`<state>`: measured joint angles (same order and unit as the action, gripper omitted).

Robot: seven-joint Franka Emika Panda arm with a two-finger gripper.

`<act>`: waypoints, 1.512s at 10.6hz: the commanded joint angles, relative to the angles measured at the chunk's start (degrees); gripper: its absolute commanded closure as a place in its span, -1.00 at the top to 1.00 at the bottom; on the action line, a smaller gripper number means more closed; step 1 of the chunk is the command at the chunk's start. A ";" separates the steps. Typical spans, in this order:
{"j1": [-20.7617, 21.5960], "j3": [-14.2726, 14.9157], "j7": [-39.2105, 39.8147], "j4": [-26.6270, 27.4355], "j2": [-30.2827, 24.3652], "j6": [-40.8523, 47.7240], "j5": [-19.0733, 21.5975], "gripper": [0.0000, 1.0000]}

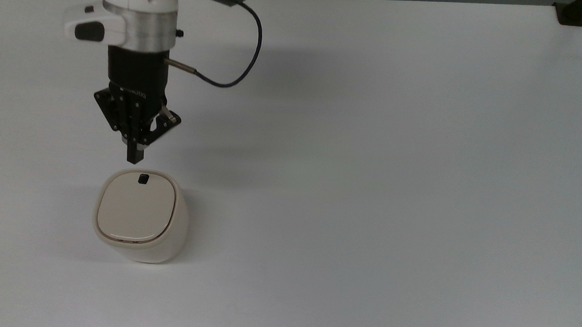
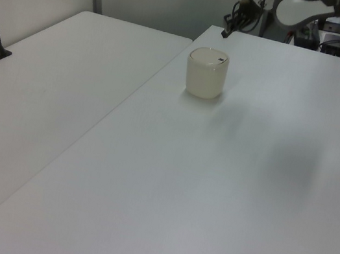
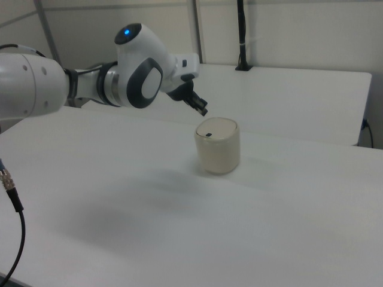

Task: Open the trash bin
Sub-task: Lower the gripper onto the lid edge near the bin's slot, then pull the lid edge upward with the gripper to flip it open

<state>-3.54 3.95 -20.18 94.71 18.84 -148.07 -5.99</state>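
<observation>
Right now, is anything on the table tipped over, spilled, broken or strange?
Nothing stands out. The trash bin stands upright on the white table with its lid flat and closed, and the gripper hangs just above the black button.
</observation>
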 commanded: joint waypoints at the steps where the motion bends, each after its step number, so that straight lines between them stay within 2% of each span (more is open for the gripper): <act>1: 0.47 0.45 -2.58 -0.40 3.57 -3.19 -3.15 -1.00; 6: 0.38 0.45 -2.75 -0.32 5.86 -3.54 -5.43 -1.00; 10: 0.38 0.45 -2.75 -0.05 6.56 -3.46 -5.53 -1.00; 13: -0.67 0.36 -3.02 -0.40 2.28 -2.49 -4.30 -1.00; 16: -0.59 0.36 -3.46 -0.40 -3.96 6.27 -2.71 -1.00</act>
<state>-4.66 4.00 -22.42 92.70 20.87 -148.40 -9.49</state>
